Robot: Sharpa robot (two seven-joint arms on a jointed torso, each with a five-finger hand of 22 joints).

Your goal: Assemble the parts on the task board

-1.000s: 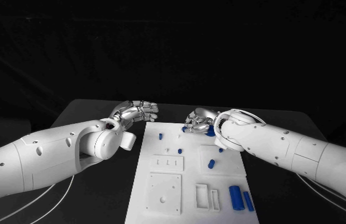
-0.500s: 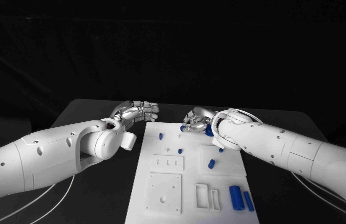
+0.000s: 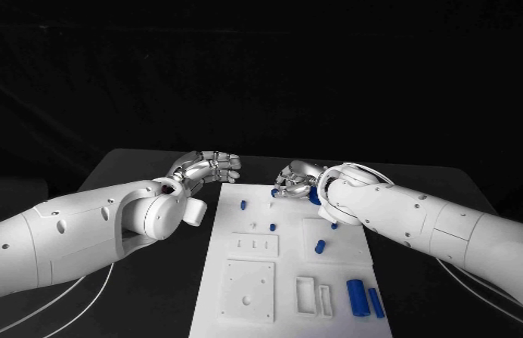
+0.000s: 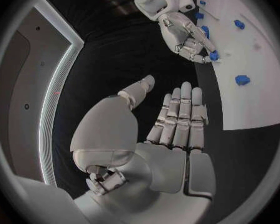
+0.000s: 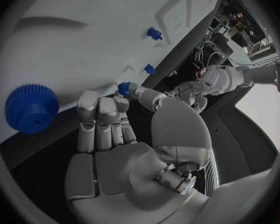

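- head view: task board (image 3: 286, 277) lay in the middle of the black table (image 3: 131, 172), long side running away from the robot.
- head view: right hand (image 3: 294, 182) sat at the board's far edge, fingers curled in, a small blue part (image 3: 276, 193) at its fingertips; a larger blue part (image 3: 316, 196) lay just beside the hand, partly hidden by the right wrist.
- head view: left hand (image 3: 207, 167) hung over the table just off the board's far left corner, apart from the board, nothing in it.
- head view: on the board, two blue cylinders (image 3: 364, 298) lay side by side at the near right corner; a short blue peg (image 3: 320, 246) stood near the middle right; smaller blue bits (image 3: 244, 203) stood toward the far end.
- left wrist view: left hand (image 4: 171, 129) was flat and empty, fingers straight and close together, thumb held out to one side, over bare table beside the board's edge (image 4: 252, 99).
- left wrist view: right hand (image 4: 189, 37) reached over the board's corner, fingertips pinching the small blue part (image 4: 213, 55); another blue piece (image 4: 242, 79) stood on the board near it.
- right wrist view: right hand (image 5: 109, 134) had its fingers bent in and the thumb tip against the small blue part (image 5: 124, 88) at the board's edge.
- right wrist view: a blue gear (image 5: 31, 107) lay at the board's rim beside the fingers; two small blue pegs (image 5: 154, 33) stood farther in on the board (image 5: 84, 40).
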